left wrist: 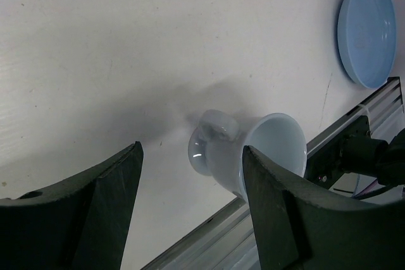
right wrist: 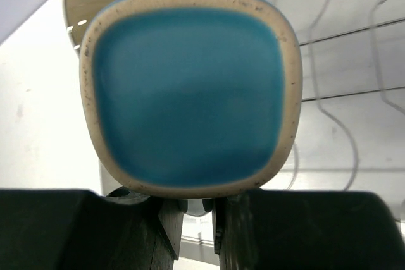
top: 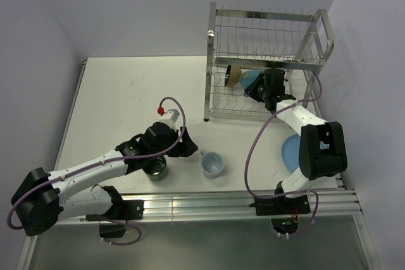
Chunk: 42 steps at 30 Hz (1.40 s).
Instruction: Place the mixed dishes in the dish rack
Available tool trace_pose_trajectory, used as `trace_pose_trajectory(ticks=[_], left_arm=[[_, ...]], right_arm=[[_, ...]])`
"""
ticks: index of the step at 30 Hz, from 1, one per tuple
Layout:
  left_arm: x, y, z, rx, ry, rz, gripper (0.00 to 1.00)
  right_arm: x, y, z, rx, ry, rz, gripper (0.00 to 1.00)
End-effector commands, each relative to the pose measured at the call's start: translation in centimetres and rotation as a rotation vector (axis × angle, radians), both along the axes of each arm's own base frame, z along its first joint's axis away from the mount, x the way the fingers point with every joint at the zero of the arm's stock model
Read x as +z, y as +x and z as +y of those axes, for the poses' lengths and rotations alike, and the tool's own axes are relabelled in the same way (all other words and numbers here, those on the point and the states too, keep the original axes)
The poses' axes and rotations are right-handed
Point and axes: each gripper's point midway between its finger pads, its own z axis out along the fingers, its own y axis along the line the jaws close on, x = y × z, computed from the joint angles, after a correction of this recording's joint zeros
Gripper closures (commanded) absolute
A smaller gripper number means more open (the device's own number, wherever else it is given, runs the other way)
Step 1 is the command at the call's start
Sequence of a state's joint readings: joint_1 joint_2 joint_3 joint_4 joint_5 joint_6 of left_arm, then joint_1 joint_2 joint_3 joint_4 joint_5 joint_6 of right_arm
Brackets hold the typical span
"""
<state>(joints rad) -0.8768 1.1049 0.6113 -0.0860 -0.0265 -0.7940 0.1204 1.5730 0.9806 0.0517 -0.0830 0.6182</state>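
- Dish rack [top: 266, 33] has only one dish clearly in it: the small bowl [top: 233, 76], tan outside, stands on its edge in the lower tier
- Right gripper [right wrist: 197, 213] is closed narrow on the blue mug [right wrist: 190, 93], and it holds this mug inside the lower tier, with the flat base of the mug turned to the wrist camera
- The bowl is just behind the blue mug, on the far side from the right fingers; I cannot tell if the mug rests on the wires already
- Left gripper [left wrist: 193, 153] stands wide and holds nothing
- The white mug [top: 212, 164] is upright on the table [top: 126, 99], just in front of the left fingers and a little toward one of them, with its handle turned to the gripper and not touching it
- The dark mug [top: 155, 171] is beside the left wrist, on the near side and half hidden under the arm
- The light blue plate [top: 290, 151] lies flat on the table, well behind the right gripper, close to the elbow of that arm, and far past the white mug from the left gripper
- By my judgement the task is not yet at the half: one dish is placed and one is being placed, while two mugs and the plate wait on the table
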Motion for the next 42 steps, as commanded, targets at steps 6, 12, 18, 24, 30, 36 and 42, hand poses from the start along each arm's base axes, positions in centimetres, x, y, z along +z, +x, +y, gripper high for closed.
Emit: trace_pose_trajectory(ticks=[6,12,18,24,30,36,42], left_arm=[[1.8,0.8,-1.5,-0.028,-0.04,-0.063,0.3],[1.4,0.6,-2.0,-0.039,-0.04,-0.047,0.3],[1.1,0.2,-2.4,-0.051,-0.034,-0.038,0.3],[0.8,0.0,-3.0,-0.064,-0.027,-0.027,0.3],[0.1,-0.4,-3.6,-0.077,-0.014,-0.009,0.3],[0.3,-0.5,-4.1,-0.081,-0.015,-0.013,0.29],[0.2,-0.5,-4.3,-0.085,-0.006,-0.012,0.29]], right_arm=[[3.8,3.3,-2.7,-0.065,-0.12,-0.124,1.0],[2.7,4.3,-3.5,-0.077,-0.178,-0.082,1.0],[1.7,5.8,-4.1,-0.085,-0.235,-0.046,1.0],[1.5,6.8,-5.1,-0.105,-0.302,0.004,1.0],[0.9,7.5,-5.5,-0.117,-0.332,0.036,1.0],[-1.0,8.0,-5.7,-0.139,-0.397,0.101,0.96],[-1.9,8.3,-5.6,-0.136,-0.404,0.122,0.84]])
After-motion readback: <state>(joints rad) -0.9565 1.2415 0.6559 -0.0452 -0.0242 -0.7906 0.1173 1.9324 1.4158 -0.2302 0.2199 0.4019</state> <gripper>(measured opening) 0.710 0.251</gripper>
